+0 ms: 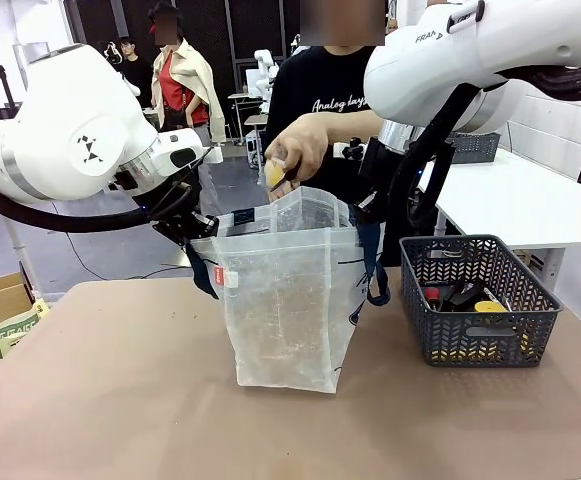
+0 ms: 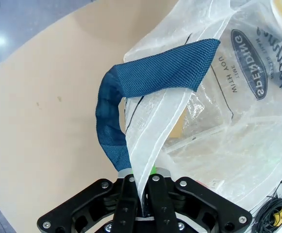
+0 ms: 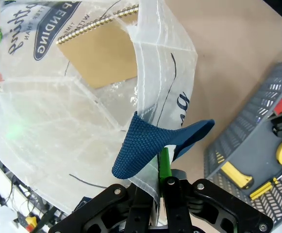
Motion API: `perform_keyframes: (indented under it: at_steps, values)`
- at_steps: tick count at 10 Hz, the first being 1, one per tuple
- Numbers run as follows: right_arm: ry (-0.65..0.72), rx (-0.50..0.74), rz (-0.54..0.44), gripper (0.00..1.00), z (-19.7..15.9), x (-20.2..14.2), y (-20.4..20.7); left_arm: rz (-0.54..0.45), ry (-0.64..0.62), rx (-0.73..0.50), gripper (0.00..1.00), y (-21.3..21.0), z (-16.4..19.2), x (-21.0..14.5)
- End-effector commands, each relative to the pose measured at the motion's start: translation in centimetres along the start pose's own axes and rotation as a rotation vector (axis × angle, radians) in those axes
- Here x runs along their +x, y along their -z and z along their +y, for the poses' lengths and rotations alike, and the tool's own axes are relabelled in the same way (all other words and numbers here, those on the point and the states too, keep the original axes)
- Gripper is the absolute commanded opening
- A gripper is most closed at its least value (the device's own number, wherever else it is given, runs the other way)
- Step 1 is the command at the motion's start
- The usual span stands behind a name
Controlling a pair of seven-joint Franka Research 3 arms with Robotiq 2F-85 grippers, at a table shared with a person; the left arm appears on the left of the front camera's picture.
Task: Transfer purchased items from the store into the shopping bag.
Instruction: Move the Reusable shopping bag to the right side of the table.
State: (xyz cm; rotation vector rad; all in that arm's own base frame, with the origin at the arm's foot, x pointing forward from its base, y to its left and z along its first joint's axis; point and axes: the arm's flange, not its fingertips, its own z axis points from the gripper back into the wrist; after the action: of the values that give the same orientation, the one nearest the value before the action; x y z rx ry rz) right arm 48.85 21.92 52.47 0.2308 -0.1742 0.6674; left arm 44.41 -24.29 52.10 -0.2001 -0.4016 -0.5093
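**Inspector:** Position of the shopping bag?

**Assistant:** The shopping bag [image 1: 290,300] stands upright on the desk [image 1: 110,400], near the middle, with its mouth spread open; the dark mesh basket [image 1: 470,350] sits just beside it on the robot's right, apart from it, holding small yellow, red and black goods.

**Inspector:** The robot's two hands?

**Assistant:** The left hand [image 2: 141,178] is clamped together on the bag's clear plastic rim, right below one blue strap [image 2: 155,73]; the right hand [image 3: 158,170] is clamped on the opposite rim, under the other strap, one green pad showing against the plastic; both hold the rim above the desk.

**Inspector:** Contents?

**Assistant:** A brown spiral notebook [image 3: 99,56] lies inside, seen through the plastic; whether anything more lies in the bag I cannot tell.

**Inspector:** The person?

**Assistant:** The person's hand [image 1: 298,148] is over the open mouth, fingers closed on a small yellow item [image 1: 274,175]; the item is just above the rim, not inside the bag.
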Motion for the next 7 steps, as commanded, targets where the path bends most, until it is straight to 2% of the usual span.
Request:
perform_keyframes:
  at_steps: [1, 7]
  values:
    - [0.003, -0.001, -0.002, 0.0, -0.11, -0.03, -0.02, -0.004, -0.001, 0.002, 0.0, -0.22, 0.14, 0.0]
    - [0.003, -0.001, -0.002, 0.0, -0.11, -0.03, -0.02, -0.004, -0.001, 0.002, 0.0, -0.22, 0.14, 0.0]
